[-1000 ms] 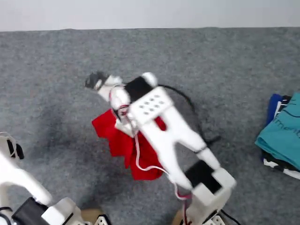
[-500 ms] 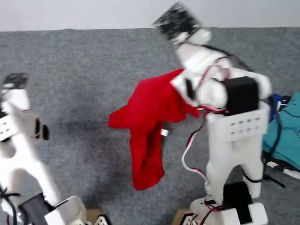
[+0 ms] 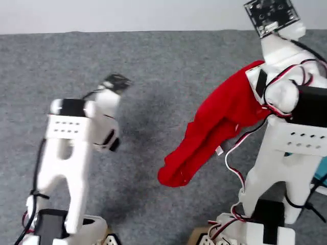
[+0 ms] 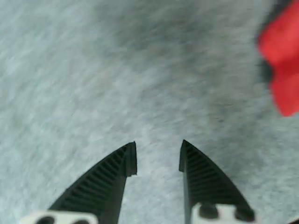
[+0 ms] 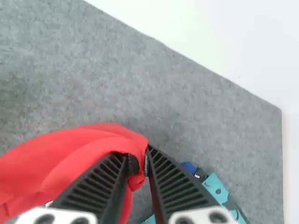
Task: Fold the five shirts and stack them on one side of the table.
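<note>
Right gripper [image 5: 138, 161] is clamped on a bunched edge of the red shirt [image 3: 214, 132], held high at the bench's right side. The cloth hangs crumpled in one long, drooping roll, its lower end near the grey bench [image 3: 153, 66]. Left gripper [image 4: 158, 158] hovers over bare felt, jaws parted, holding nothing.

No writing, number or sign can be read. The small white tag [image 3: 219, 150] on the red shirt [image 3: 214, 127], centre right of the high view, is too small to make out.
</note>
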`<state>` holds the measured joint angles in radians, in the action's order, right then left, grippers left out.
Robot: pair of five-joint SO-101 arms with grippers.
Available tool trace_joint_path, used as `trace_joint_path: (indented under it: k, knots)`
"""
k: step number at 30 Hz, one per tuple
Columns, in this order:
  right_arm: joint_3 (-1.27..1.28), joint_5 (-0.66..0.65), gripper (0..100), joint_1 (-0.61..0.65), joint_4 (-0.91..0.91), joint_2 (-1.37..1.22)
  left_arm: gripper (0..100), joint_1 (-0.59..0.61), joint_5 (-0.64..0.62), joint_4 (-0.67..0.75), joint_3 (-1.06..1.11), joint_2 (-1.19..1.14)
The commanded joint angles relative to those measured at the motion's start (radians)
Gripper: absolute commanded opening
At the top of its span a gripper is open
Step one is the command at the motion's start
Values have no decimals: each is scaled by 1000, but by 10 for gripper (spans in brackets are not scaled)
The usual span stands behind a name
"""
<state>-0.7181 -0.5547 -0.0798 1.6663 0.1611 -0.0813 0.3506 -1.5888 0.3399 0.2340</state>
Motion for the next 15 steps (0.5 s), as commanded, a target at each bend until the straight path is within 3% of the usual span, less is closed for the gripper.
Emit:
trace_joint_path:
  k: [1,10,15]
  knots:
    - [-95,-9,10,36,-62,47,152,-60,-46,29,-39,38]
    - [-269,-12,9,367,-309,42,152,181,-74,49,-39,38]
    - [-330,-61,9,461,-455,42,152,354,-72,49,-39,38]
